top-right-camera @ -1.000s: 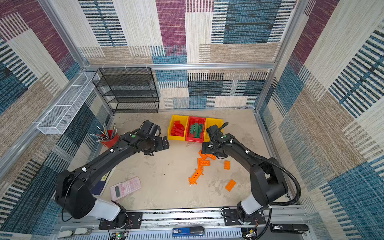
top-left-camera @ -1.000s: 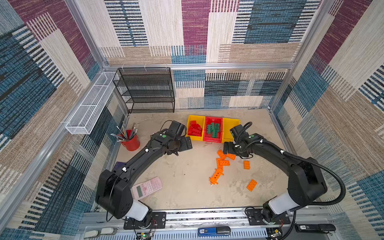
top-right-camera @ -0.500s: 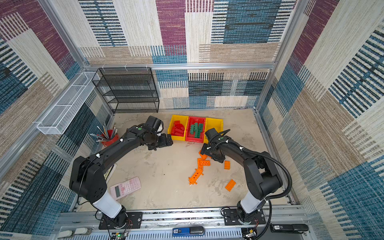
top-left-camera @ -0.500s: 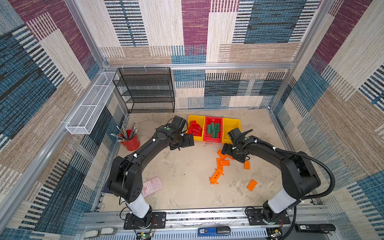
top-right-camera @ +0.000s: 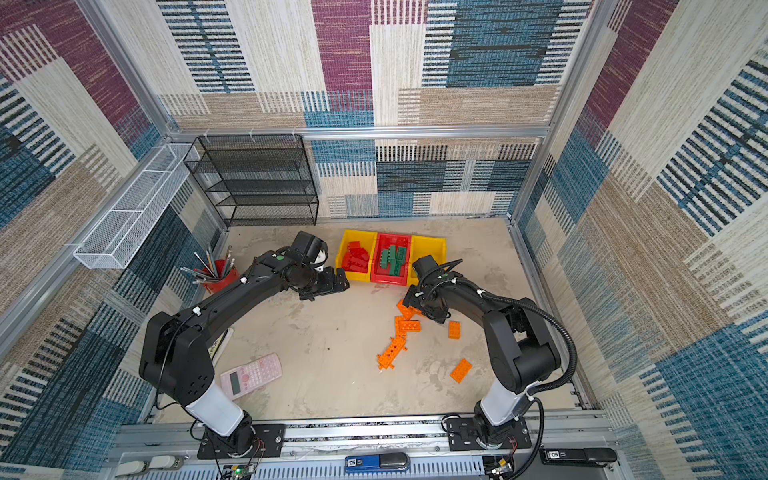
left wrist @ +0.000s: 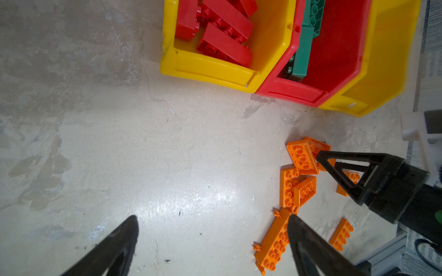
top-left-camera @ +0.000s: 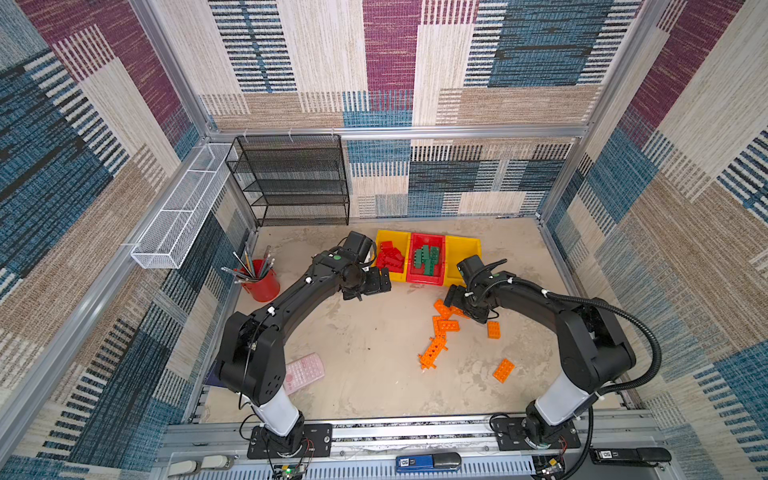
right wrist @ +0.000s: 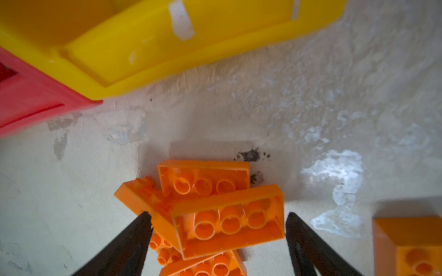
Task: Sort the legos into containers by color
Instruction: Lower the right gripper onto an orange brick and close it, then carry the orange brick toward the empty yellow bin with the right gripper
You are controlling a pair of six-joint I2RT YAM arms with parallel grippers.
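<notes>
Two black fingers (right wrist: 134, 239) of the right gripper (right wrist: 216, 215) apart, either side of an upturned orange plastic brick (right wrist: 229, 224) topping other orange bricks (right wrist: 143, 198); not clamped. Just in front of the red rectangular plastic bin (top-left-camera: 424, 280). Fingers (left wrist: 119, 243) of the left gripper (left wrist: 212, 217) spread wide, gripping nothing; hovers over beige table (top-left-camera: 365, 332) front-left of that bin. Inside the bin, dark green bricks (top-left-camera: 428, 259). Touching its left, a yellow bin (top-left-camera: 392, 240) with red bricks (top-left-camera: 390, 259); touching its right, another yellow bin (top-left-camera: 465, 242). Farther in front, a long orange holed beam (top-left-camera: 433, 352).

Three containers (top-left-camera: 424, 280) are standing together, two yellow and one red. About seven orange legos (top-left-camera: 503, 370) are lying loose. The red legos (top-left-camera: 390, 259) and green legos (top-left-camera: 428, 259) are overlapping too much to count.
</notes>
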